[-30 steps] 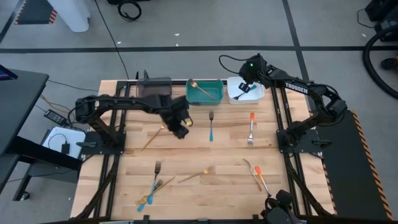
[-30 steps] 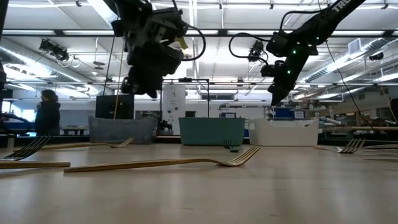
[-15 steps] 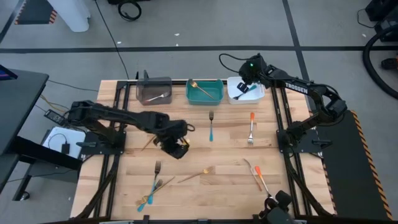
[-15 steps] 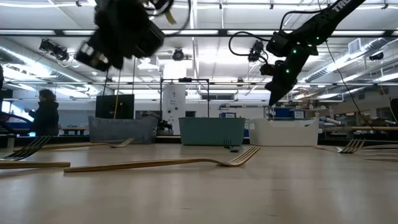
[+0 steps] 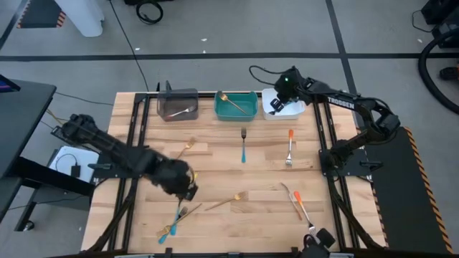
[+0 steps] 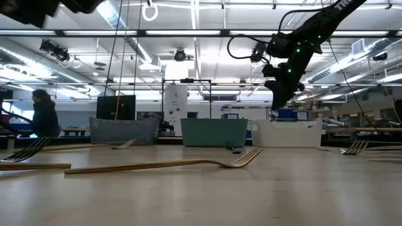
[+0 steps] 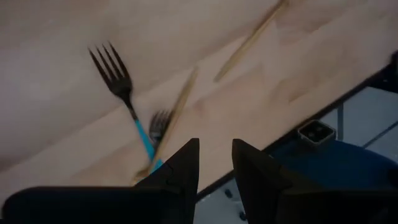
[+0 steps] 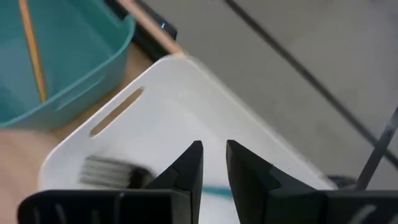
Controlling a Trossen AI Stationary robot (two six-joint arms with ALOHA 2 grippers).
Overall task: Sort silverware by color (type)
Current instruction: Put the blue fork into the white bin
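My left gripper hovers over the table's near-left part with a narrow gap between its fingers. Just on its near side, partly beneath it, lie a blue-handled fork, a second fork and a thin gold utensil, crossed in a pile. My right gripper, also narrowly open, hangs above the white bin, where a blue-handled fork lies. More silverware lies flat on the table: a blue-handled fork, an orange-handled fork, orange-handled pieces and gold ones.
Three bins stand along the far edge: a grey bin with a silver utensil, a teal bin with a gold piece, and the white one. The table's near edge and a dark frame rail lie close to my left gripper. A person stands in the room behind the table.
My left arm has swung from beside the grey bin at the far side toward the near-left part of the table, ending over the pile of crossed forks. My right gripper has stayed over the white bin, shifting only slightly.
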